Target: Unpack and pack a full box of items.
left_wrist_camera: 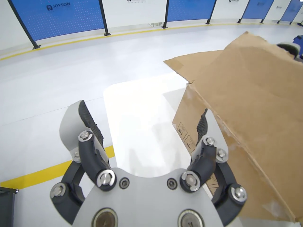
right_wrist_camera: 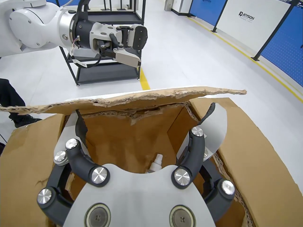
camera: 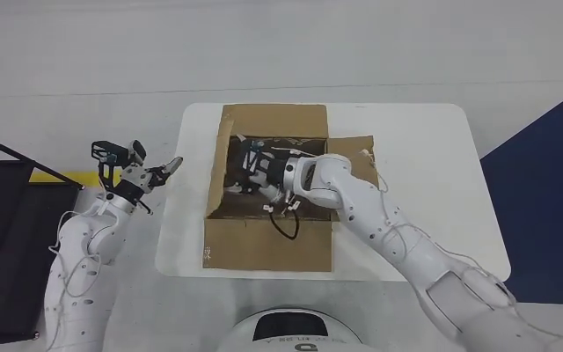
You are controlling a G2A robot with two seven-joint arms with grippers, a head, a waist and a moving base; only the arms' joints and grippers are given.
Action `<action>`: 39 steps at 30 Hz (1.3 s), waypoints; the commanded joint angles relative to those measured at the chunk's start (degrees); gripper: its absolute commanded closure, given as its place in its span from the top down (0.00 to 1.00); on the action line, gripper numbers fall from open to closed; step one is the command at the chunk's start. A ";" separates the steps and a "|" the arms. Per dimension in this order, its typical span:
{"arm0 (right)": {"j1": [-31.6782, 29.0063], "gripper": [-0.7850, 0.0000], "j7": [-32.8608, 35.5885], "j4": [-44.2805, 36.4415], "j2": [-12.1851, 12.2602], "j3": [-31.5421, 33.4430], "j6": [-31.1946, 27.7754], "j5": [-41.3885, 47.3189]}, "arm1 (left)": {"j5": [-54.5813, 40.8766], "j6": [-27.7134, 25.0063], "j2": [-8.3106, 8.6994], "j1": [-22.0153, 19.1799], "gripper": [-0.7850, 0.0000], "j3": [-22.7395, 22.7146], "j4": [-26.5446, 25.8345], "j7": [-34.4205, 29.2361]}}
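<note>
Inspector: Findings at the left, please.

Assessor: Rack (right_wrist_camera: 106, 72), black, stood on the floor (camera: 264, 53) at far left. Left gripper (camera: 165, 169) hung over the floor just off the left edge of the table (camera: 413, 176). It pointed toward the box (camera: 268, 245) and was apart from it.

Inspector: Its state?

Assessor: Released. Both fingers (left_wrist_camera: 71, 121) were spread wide with nothing between them.

Inspector: And the box?

Assessor: Cardboard, set on the left half of the table, with all its flaps but the left one folded outward. The left flap (right_wrist_camera: 142, 96) stood tilted in over the box, its edge torn and ragged.

Inspector: Contents?

Assessor: One white spray bottle (right_wrist_camera: 156, 163) was noted low inside, near the left wall. Whether it stood or lay could not be determined. Other dark items showed from above, too dim to identify.

Inspector: Right side?

Assessor: Right arm (camera: 387, 229) lay across the table from the near right, ending in the box. Right gripper (right_wrist_camera: 146, 111) sat inside the box, in its left part, above the bottle. As far as could be seen, it was not touching the bottle. Its jaws stood wide apart and gripped nothing.
</note>
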 commanded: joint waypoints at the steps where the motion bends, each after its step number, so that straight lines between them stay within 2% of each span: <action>1: 2.44 1.00 1.59 2.07 -1.65 -2.56 1.20 1.50 | -1.57 -1.20 0.23 0.68 1.00 -1.87 1.56 1.61; 3: 4.69 1.00 3.17 4.39 -3.34 -4.90 2.69 2.41 | -2.74 -2.30 0.42 0.99 1.00 -3.22 3.15 2.59; 8: 9.52 1.00 7.85 10.83 -7.98 -10.29 6.79 4.59 | -2.74 -2.30 0.42 0.99 1.00 -3.22 3.15 2.59; 14: 13.47 1.00 11.75 19.34 -13.33 -14.69 8.40 7.78 | -2.74 -2.30 0.42 0.99 1.00 -3.22 3.15 2.59; 19: 15.23 1.00 11.46 24.91 -16.80 -16.54 9.69 8.14 | -2.74 -2.30 0.42 0.99 1.00 -3.22 3.15 2.59; 23: 15.54 1.00 7.22 25.26 -17.79 -16.48 8.37 6.68 | -2.74 -2.30 0.42 0.99 1.00 -3.22 3.15 2.59; 27: 13.67 1.00 -0.14 21.25 -15.75 -13.82 7.73 2.32 | -2.74 -2.30 0.42 0.99 1.00 -3.22 3.15 2.59; 30: 10.00 1.00 -3.13 14.97 -12.56 -10.30 8.09 -2.55 | -2.74 -2.30 0.42 0.99 1.00 -3.22 3.15 2.59; 34: 1.43 1.00 -2.85 2.05 -6.95 -2.34 7.66 -8.97 | -2.74 -2.30 0.42 0.99 1.00 -3.22 3.15 2.59; 39: -13.02 1.00 -0.36 -14.96 -0.65 10.58 2.16 -13.82 | -2.74 -2.30 0.42 0.99 1.00 -3.22 3.15 2.59</action>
